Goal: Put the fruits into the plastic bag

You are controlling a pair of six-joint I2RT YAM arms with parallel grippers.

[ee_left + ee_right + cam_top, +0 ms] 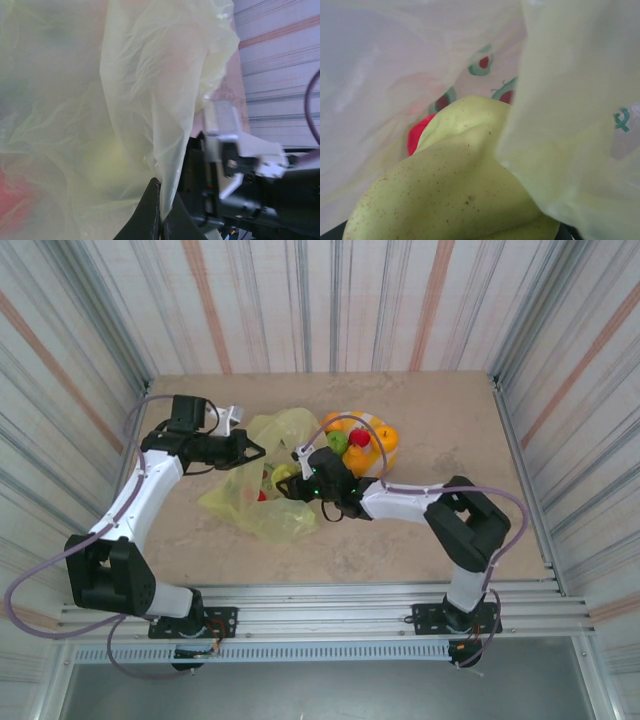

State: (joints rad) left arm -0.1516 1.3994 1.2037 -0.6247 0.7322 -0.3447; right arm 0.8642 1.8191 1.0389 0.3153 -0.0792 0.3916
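- A yellow-green pear (465,190), its skin finely speckled, fills the lower part of the right wrist view. It sits inside the mouth of the plastic bag (272,522).
- Just behind the pear, deeper in the bag, lies a red fruit (417,137), partly hidden by the pear's shoulder.
- The bag is a crinkly, translucent yellow-green film printed with small round green-and-red motifs (480,62). It lies crumpled on the tabletop (430,540), left of centre, between the two arms. One flap stands up at its far side.
- The right gripper (291,484) reaches into the bag's opening from the right. It appears closed around the pear, though the fruit hides nearly all of its fingers.
- The left gripper (160,192) has its dark fingers pressed together, pinching a fold of the bag's edge. From above it holds the bag's upper left rim, and the film hangs from there.
- More fruits rest on a round yellow-and-white striped plate (374,418) just to the right of the bag and touching its flap.
- On the plate are orange fruits (388,438) around the edge, a green fruit (338,442) nearest the bag, and a red piece (359,437) in the middle.
- The beige, stone-patterned tabletop is enclosed on three sides by striped panel walls (330,300).
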